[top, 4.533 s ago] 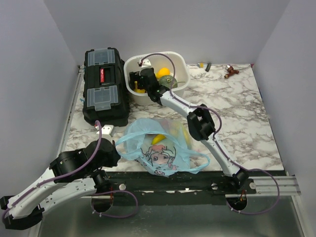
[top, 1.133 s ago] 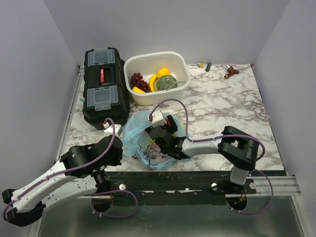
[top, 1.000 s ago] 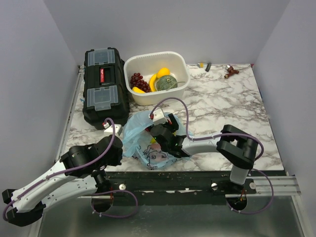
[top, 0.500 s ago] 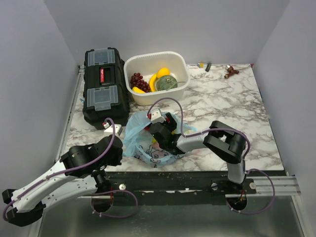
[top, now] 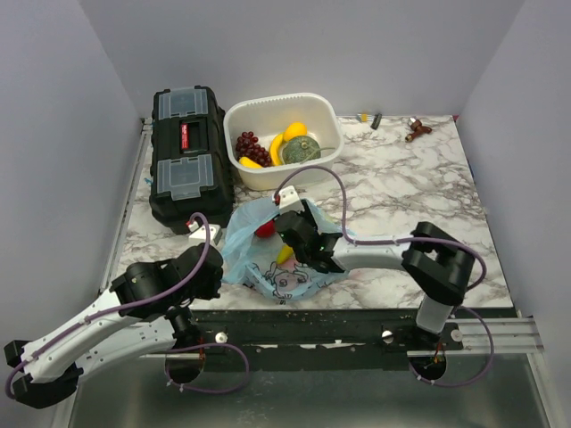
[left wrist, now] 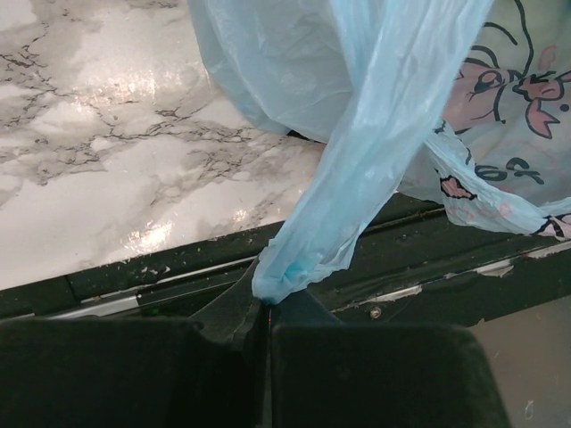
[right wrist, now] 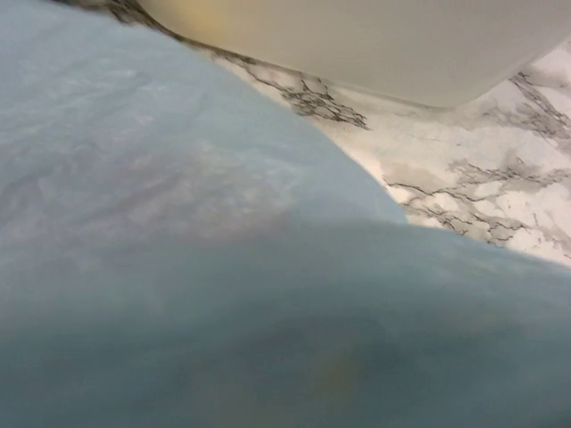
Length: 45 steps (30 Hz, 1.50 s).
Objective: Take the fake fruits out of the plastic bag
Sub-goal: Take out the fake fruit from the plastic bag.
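Observation:
The light-blue plastic bag [top: 259,267] with the cartoon girl face lies at the table's near edge. My left gripper [left wrist: 266,308] is shut on one of its loop handles [left wrist: 357,178], pulled taut. My right gripper [top: 287,250] reaches into the bag's mouth. A yellow fruit [top: 285,255] shows at its fingertips and a red piece [top: 265,229] lies just left of it. Bag film [right wrist: 223,267] covers the right wrist view and hides the fingers. The purple grapes [top: 252,147], bananas [top: 276,148] and green melon [top: 302,150] lie in the white tub [top: 268,178].
A black toolbox [top: 186,156] stands left of the tub. An orange-yellow lemon [top: 294,131] is in the tub. Small parts [top: 417,129] lie at the far right. A black rail [left wrist: 134,285] runs along the near edge.
My right gripper has shifted inside the bag and its wrist has lifted toward the far side. The red piece and a yellow fruit now show. The left arm has not moved.

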Each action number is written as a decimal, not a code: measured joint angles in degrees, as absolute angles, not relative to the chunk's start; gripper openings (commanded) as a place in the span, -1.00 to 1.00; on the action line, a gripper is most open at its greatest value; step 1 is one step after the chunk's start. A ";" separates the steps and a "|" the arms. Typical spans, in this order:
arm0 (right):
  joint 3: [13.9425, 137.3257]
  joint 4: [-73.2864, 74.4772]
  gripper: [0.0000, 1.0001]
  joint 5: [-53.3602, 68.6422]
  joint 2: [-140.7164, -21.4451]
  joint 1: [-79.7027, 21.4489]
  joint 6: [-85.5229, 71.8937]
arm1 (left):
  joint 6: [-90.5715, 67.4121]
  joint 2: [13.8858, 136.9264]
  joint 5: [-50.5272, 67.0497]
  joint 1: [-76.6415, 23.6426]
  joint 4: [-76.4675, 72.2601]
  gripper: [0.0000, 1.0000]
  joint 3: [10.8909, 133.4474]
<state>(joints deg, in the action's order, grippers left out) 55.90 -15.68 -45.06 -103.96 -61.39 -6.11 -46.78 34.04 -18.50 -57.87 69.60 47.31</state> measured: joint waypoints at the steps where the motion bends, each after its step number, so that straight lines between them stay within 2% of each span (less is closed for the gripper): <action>1: 55.92 -14.55 -0.45 -43.83 -102.41 -61.39 -7.33 | -46.78 34.17 -18.50 -57.87 69.60 -1.00 47.31; 6: 56.88 -9.43 -0.56 -35.40 -94.94 -61.36 -15.88 | -46.78 34.46 -18.50 -57.87 69.60 -1.00 47.31; 16: 53.65 -4.32 -0.64 -16.27 -88.51 -61.30 -30.79 | -46.78 34.46 -18.50 -57.87 69.60 -1.00 47.31; 22: 50.26 -1.32 -0.81 -9.96 -82.72 -61.30 -34.70 | -46.78 34.44 -18.50 -57.87 69.60 -1.00 47.31; 29: 50.68 4.27 -0.90 -11.64 -71.61 -61.30 -34.17 | -46.78 34.41 -18.50 -57.87 69.60 -1.00 47.31; 35: 52.80 6.59 -0.91 -19.77 -65.01 -61.30 -30.70 | -46.78 34.09 -18.50 -57.87 69.60 -1.00 47.31; 41: 54.24 5.80 -0.91 -29.34 -63.92 -61.12 -25.76 | -46.81 33.89 -18.52 -57.87 69.60 -1.00 47.31; 45: 56.64 4.12 -0.91 -34.98 -67.20 -60.69 -22.00 | -46.83 33.89 -18.52 -57.87 69.60 -1.00 47.31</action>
